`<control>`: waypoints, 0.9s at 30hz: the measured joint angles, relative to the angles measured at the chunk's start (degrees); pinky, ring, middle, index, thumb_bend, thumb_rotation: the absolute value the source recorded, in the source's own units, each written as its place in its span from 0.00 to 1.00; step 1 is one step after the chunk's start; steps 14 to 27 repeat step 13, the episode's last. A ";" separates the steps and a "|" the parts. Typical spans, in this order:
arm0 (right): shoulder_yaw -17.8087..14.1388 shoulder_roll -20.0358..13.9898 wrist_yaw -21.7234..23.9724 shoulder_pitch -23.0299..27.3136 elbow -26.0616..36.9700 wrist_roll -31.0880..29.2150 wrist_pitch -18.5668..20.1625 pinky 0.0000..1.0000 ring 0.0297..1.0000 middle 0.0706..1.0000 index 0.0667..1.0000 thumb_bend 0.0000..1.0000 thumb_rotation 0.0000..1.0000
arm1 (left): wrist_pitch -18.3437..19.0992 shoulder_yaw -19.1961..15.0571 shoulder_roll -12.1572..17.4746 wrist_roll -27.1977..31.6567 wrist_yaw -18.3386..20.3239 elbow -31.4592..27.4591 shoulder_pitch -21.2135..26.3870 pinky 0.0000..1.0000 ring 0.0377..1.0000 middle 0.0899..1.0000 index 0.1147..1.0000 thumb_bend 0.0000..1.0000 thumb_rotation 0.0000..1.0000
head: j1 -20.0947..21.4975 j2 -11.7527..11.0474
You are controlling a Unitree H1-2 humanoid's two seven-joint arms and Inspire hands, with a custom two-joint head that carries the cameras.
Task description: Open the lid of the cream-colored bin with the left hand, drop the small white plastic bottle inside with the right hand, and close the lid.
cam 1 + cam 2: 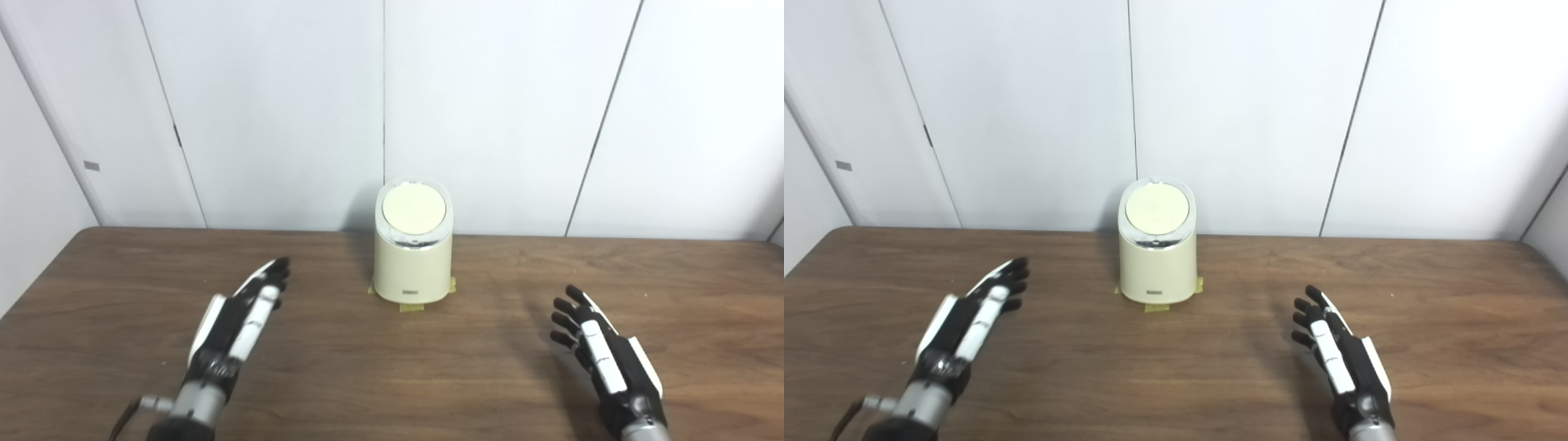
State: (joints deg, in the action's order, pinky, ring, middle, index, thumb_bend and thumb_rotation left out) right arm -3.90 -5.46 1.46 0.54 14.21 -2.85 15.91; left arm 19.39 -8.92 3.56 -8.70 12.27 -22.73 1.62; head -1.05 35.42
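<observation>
Bin [413, 263] lid [413, 210] seemingly shut

Wooden table [122, 343] bears the taped-down cream-colored bin [413, 269].

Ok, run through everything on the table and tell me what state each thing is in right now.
cream-colored bin: upright, standing on tape marks
lid: closed
left hand: open, holding nothing
right hand: open, holding nothing
small white plastic bottle: not in view
</observation>
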 measured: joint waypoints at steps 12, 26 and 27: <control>-0.49 -0.02 -0.20 1.18 -0.74 0.06 -0.16 0.88 0.95 0.95 0.94 0.59 0.88 | -4.60 -1.39 -0.29 7.87 -3.72 2.88 -4.37 0.96 0.93 0.92 0.93 0.45 0.91 | 0.79 0.70; -0.48 -0.02 -0.20 1.18 -0.75 0.07 -0.22 0.88 0.95 0.96 0.94 0.59 0.88 | -5.17 -1.39 -0.27 8.47 -3.82 3.68 -4.37 0.96 0.93 0.93 0.93 0.46 0.92 | 0.79 0.70; -0.48 -0.02 -0.20 1.18 -0.75 0.07 -0.22 0.88 0.95 0.96 0.94 0.59 0.88 | -5.17 -1.39 -0.27 8.47 -3.82 3.68 -4.37 0.96 0.93 0.93 0.93 0.46 0.92 | 0.79 0.70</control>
